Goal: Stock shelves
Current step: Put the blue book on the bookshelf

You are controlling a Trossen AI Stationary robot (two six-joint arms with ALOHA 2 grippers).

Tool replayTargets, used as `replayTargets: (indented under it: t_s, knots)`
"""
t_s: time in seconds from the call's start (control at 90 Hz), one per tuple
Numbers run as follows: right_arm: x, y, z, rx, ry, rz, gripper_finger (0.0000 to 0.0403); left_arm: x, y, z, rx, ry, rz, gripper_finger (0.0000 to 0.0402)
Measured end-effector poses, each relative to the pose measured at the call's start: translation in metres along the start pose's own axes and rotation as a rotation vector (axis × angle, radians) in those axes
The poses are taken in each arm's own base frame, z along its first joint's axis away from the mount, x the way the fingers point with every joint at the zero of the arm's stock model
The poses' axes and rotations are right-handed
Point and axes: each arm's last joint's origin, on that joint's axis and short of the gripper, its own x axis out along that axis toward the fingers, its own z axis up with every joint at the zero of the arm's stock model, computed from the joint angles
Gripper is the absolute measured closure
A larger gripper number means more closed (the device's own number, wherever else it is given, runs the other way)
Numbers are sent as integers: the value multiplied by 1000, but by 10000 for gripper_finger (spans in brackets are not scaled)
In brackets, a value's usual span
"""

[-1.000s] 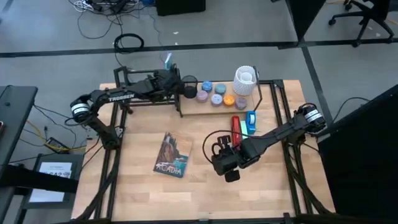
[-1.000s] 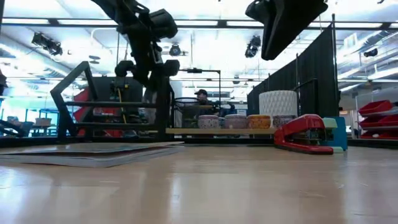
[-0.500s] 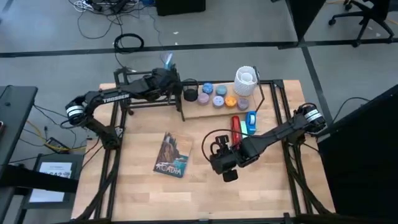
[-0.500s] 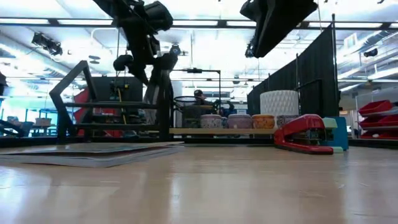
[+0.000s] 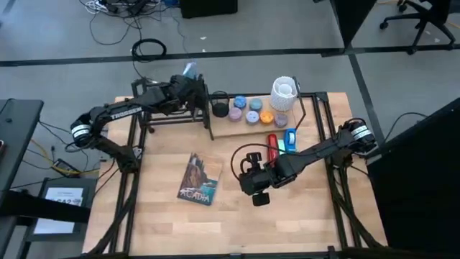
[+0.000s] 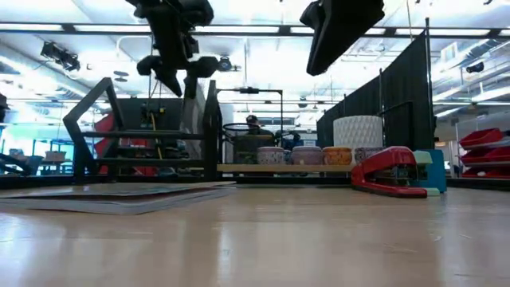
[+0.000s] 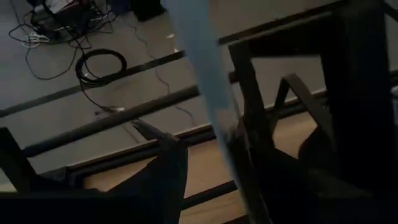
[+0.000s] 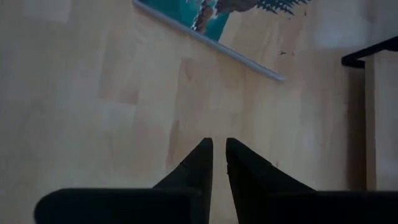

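The shelves are a black tube rack (image 5: 162, 119) joined to a narrow pale board (image 5: 248, 128) at the table's far side. A thin pale-blue book (image 7: 208, 81) stands upright in the rack's barred section. My left gripper (image 5: 188, 90) hovers above the rack, open, one finger on each side of the book's top edge. My right gripper (image 8: 216, 149) hangs shut and empty over the bare tabletop, right of a flat "Acadia" book (image 5: 199, 180). Several small round tins (image 5: 244, 109) and a white ribbed cup (image 5: 284, 93) stand on the board. My left gripper has the pale-blue book's top edge (image 7: 233, 134) close against one finger (image 7: 280, 180), while the other finger (image 7: 158, 180) stands well apart from it. I cannot tell whether that finger touches the book. The fingers come from the table's left, slanting down.
A red stapler (image 5: 273, 147) and a small blue item (image 5: 290, 139) lie on the tabletop in front of the board, near my right arm. The black table frame (image 5: 327, 137) runs along the right edge. Light wood shows across the near half (image 5: 230, 226).
My left gripper has risen from the rack's bars and drawn back toward the table's left edge; the pale-blue book stays upright in the rack. My right gripper has drifted toward the table's left, closer to the flat book.
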Motion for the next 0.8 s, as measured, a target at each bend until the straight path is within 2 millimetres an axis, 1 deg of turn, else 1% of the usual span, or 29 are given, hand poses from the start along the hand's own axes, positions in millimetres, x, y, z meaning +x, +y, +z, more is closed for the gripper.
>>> replayTargets:
  t_s: [0.089, 0.244, 0.3, 0.389, 0.422, 0.511, 0.544, 0.678, 0.8]
  knots:
    - [0, 0, 1, 0, -10, 2, 383, 0, 0, 0, 12, 12, -22, 244]
    - [0, 0, 1, 0, -13, 2, 383, 8, -4, -5, 2, 27, -82, 245]
    - [0, 0, 1, 0, -13, 2, 383, 9, -4, -5, -2, 23, -85, 252]
    - [0, 1, 1, 6, -13, 2, 383, 8, -5, -3, -17, -2, -84, 286]
    - [0, 1, 1, 9, -13, 2, 383, 7, -5, -1, -18, -10, -74, 306]
    - [0, 1, 1, 12, -13, 2, 383, 3, -5, 5, -15, -44, -59, 373]
    - [0, 1, 1, 12, -13, 2, 383, 1, -6, 8, -19, -67, -63, 386]
    - [0, 0, 1, 14, -13, 2, 383, -6, -14, 13, -33, -154, -65, 396]
    - [0, 0, 2, 15, -15, 2, 383, -5, -24, 10, -36, -172, -55, 398]
